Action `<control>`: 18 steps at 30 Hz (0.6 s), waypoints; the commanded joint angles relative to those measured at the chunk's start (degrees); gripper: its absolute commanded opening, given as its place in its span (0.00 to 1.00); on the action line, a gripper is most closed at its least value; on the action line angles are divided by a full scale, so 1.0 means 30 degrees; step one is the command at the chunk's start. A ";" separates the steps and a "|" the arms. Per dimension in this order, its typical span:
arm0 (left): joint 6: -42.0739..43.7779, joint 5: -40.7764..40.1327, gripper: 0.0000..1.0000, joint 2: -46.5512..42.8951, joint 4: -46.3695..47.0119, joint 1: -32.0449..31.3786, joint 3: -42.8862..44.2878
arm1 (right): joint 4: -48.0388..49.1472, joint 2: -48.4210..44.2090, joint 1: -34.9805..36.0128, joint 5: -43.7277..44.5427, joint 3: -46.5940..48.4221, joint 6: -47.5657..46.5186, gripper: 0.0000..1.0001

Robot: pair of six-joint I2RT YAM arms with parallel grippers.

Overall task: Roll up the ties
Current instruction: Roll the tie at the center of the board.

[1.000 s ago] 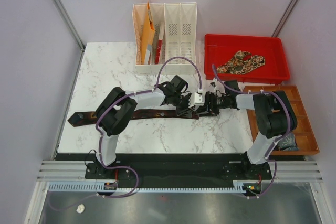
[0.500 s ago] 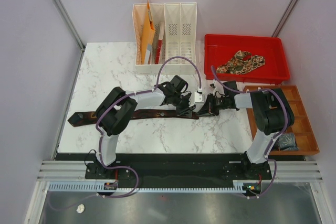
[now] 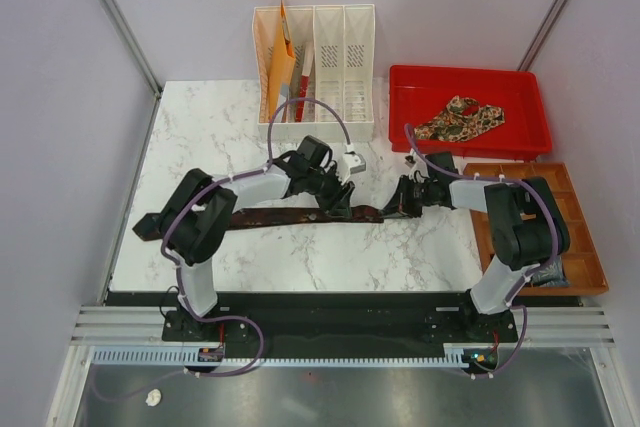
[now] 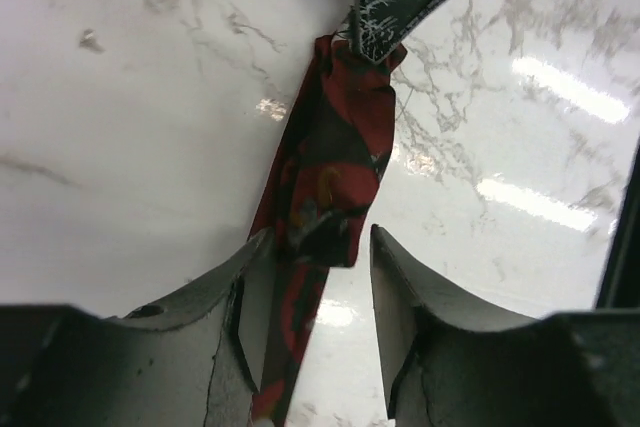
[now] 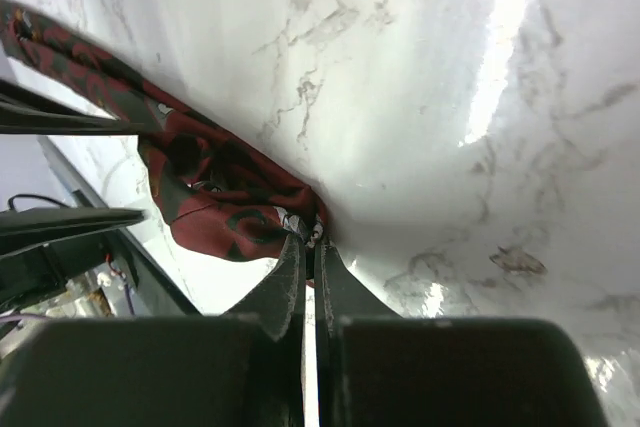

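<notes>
Seen from above, the dark tie (image 3: pixel 265 218) lies flat across the marble table (image 3: pixel 300 262), running from close to the 9 o'clock edge to about the middle. There its narrow end is bunched between the two arms. The right gripper (image 3: pixel 397 207) reaches in from 3 o'clock. Its wrist camera shows what the overhead view cannot: the jaws are clenched tight on a crumpled fold of the dark tie (image 5: pixel 215 197), which reads here as red with darker figures. The left gripper (image 3: pixel 338 203) stands over the strip just toward 9 o'clock of that pinch. In its own camera the left gripper (image 4: pixel 320 237) is released, its fingers (image 4: pixel 255 277) spread with the dark tie (image 4: pixel 335 157) passing between them, and the right arm's fingertip grips the cloth at 12 o'clock. The paisley tie (image 3: pixel 460 117) lies heaped in the red tray (image 3: pixel 400 82) at 2 o'clock. A white file rack (image 3: pixel 330 67) with orange folders (image 3: pixel 283 62) stands at 12 o'clock, and a wooden compartment box (image 3: pixel 590 267) sits at 4 o'clock. Bare marble spreads toward 6 o'clock of the tie and toward 10 o'clock.
</notes>
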 commanded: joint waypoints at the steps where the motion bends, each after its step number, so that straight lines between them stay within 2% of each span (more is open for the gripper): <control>1: -0.6773 -0.0314 0.51 -0.2255 0.1539 0.0331 -0.0885 | -0.0619 -0.1021 -0.0016 0.2335 -0.0336 0.0356 0.00; 4: -0.9474 -0.0052 0.58 -0.2960 0.2449 0.0420 -0.1999 | -0.0970 -0.1168 -0.0044 0.2599 -0.0278 0.0298 0.00; 9: -1.2902 -0.0400 0.59 -0.2933 0.3038 0.0419 -0.2295 | -0.1702 -0.1549 0.0072 0.3301 -0.0103 0.0210 0.00; 12: -1.5041 -0.1977 0.60 -0.2668 0.3215 0.0420 -0.1944 | -0.2142 -0.1724 0.0335 0.3711 0.0103 0.0035 0.00; 15: -1.6801 -0.3210 0.58 -0.2259 0.2923 0.0420 -0.1797 | -0.2522 -0.1666 0.0482 0.4004 0.0308 -0.0170 0.00; 18: -1.7389 -0.2429 0.51 -0.1878 0.3506 0.0390 -0.1650 | -0.2874 -0.1754 0.0570 0.4268 0.0425 -0.0258 0.00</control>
